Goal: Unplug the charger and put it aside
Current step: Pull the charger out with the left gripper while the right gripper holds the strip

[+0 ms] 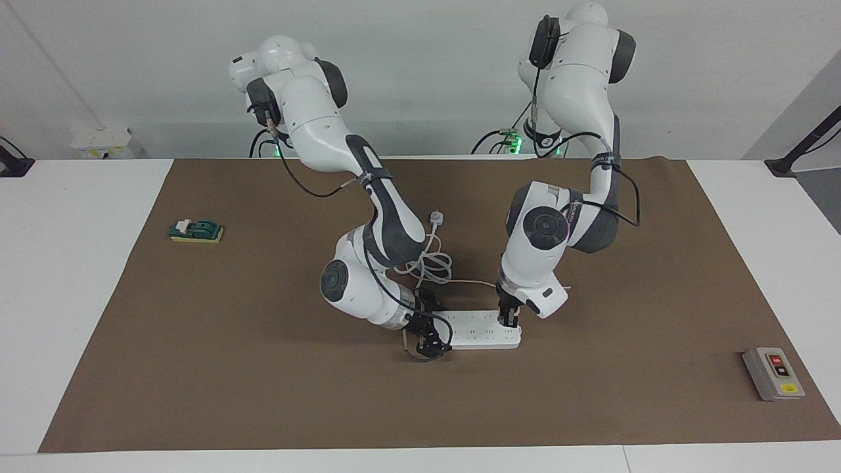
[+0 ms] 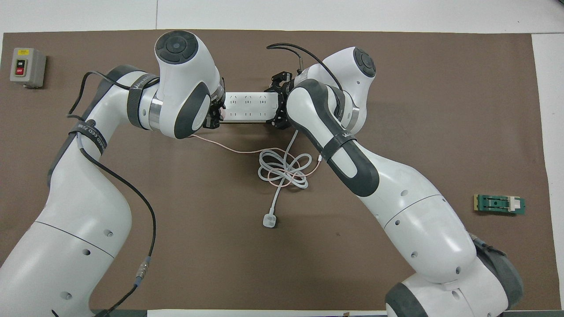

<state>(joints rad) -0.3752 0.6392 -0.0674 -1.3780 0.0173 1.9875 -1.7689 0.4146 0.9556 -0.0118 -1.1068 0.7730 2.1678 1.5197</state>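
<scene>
Gripping charger (image 2: 221,115): left pincer (image 1: 508,321)

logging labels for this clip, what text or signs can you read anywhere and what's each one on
"ON" on the upper button label of the grey switch box.
"OFF" on its red button.
The yellow sticker on the switch box: too small to read.
Lettering on the black strap of the left arm: blurred, not readable for certain.
Lettering on the right arm's strap: not readable.
The power strip and green block: no readable text.
</scene>
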